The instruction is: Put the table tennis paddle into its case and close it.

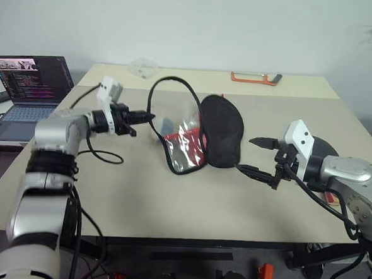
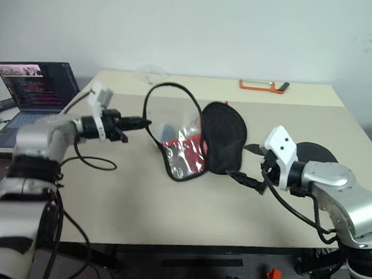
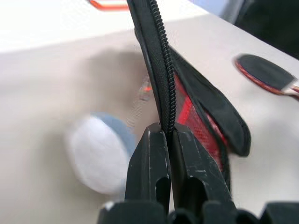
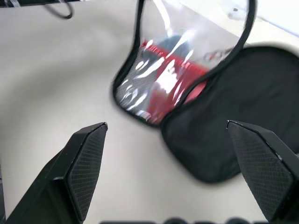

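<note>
Your left gripper (image 1: 142,118) pinches the zipper edging of the case (image 1: 202,137) at mid-table, lifting one flap open. Your right gripper (image 1: 255,158) hovers spread wide just right of the case, holding nothing. The paddle (image 3: 266,74) lies on the table to the right, behind that arm. Pull harder and the edging may slip out, or the whole case drags left, away from the paddle.

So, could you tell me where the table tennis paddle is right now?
The table tennis paddle lies flat on the table's right side, behind the right gripper and right of the case.
</note>
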